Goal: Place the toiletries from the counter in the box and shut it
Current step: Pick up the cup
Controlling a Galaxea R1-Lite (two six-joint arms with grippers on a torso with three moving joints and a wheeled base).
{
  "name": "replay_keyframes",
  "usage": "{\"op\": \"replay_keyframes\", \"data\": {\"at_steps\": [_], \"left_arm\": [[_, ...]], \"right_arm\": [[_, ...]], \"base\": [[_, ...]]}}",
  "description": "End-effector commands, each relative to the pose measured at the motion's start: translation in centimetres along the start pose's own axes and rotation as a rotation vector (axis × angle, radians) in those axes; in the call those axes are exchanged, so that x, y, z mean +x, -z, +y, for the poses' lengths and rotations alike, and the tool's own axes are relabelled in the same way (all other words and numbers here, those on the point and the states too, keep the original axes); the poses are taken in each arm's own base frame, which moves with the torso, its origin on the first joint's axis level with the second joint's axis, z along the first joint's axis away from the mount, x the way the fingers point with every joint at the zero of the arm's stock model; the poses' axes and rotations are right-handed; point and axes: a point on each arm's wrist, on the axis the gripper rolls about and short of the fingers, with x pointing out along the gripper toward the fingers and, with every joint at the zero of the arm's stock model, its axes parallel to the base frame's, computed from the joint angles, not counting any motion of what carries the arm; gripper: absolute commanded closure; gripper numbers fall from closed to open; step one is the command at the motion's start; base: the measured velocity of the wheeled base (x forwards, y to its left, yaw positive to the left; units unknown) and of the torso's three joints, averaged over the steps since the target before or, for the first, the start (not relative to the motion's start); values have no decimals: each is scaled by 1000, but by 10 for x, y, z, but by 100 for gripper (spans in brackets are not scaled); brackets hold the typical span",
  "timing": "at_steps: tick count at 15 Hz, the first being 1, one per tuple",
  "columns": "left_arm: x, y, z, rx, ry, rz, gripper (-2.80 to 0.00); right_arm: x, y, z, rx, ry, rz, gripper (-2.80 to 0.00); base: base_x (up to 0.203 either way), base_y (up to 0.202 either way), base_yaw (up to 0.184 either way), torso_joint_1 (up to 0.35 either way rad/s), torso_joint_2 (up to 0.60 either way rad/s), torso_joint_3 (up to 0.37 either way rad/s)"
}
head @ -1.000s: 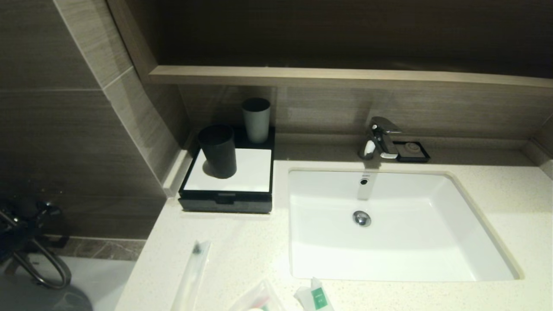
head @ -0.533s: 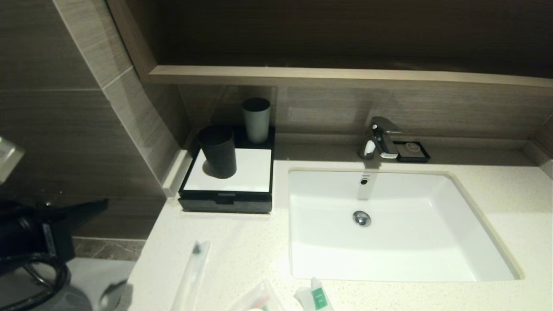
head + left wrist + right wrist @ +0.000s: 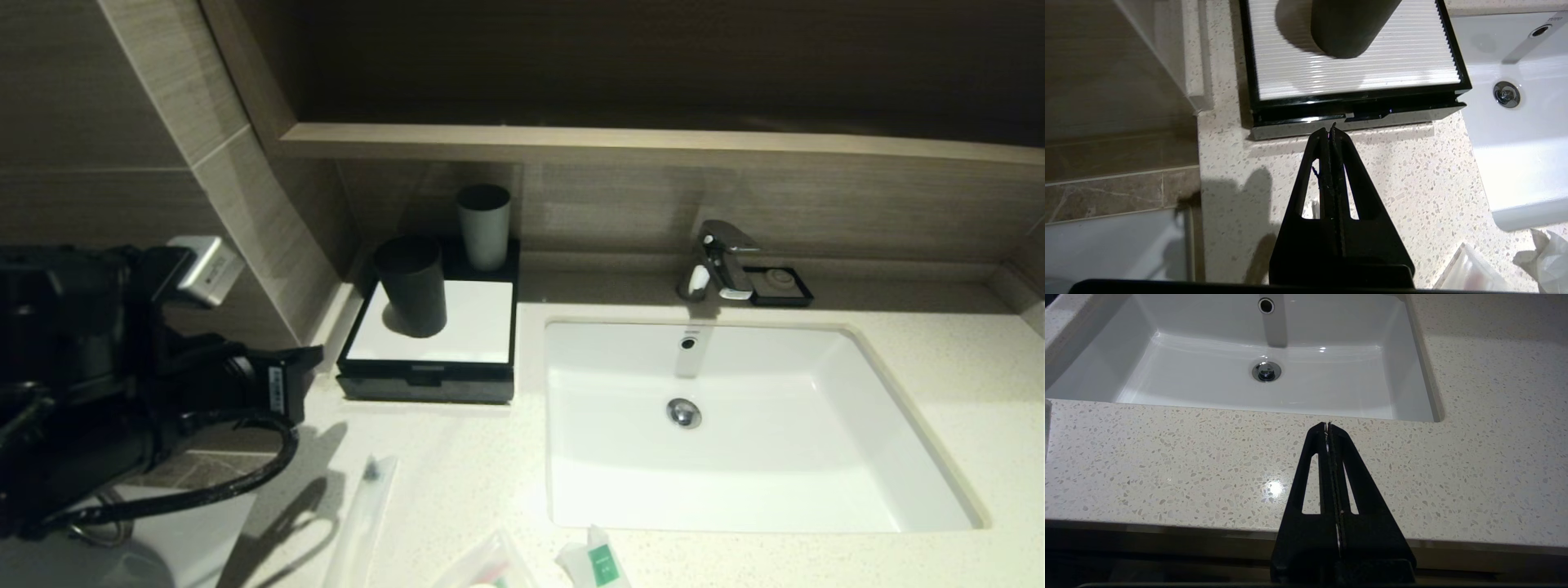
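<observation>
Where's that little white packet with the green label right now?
In the head view, the white sachet lies on the counter at the near edge, just before the basin.

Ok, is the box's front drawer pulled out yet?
No, in the left wrist view the drawer sits closed in the box, with the shut left pincer just before it.

Head view high over counter (image 3: pixel 457 474), wrist views low and close, all sharing basin (image 3: pixel 735 441)
</observation>
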Motion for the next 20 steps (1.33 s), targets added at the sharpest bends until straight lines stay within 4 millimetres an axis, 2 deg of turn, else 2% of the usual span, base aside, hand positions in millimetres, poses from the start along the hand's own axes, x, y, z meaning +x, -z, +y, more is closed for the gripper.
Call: {"op": "replay_keyframes", "data": {"at_steps": [1, 8, 18, 19, 20], "left_arm": [[26, -3, -10, 11, -4, 36, 0], [60, -11, -19, 15, -19, -4, 0], [60, -9, -22, 17, -25, -3, 0], [59, -9, -22, 18, -22, -1, -280], [59, -9, -22, 17, -20, -4, -280]], "right_arm": [[0, 0, 0, -1, 0, 0, 0], [0, 0, 0, -1, 0, 0, 0], [0, 0, 0, -1, -1, 1, 0], [0, 0, 0, -1, -1, 2, 0], [0, 0, 0, -1, 0, 0, 0]], "base": [[0, 0, 0, 0, 0, 0], [0, 0, 0, 0, 0, 0], [0, 0, 0, 0, 0, 0], [0, 0, 0, 0, 0, 0], [0, 0, 0, 0, 0, 0]]}}
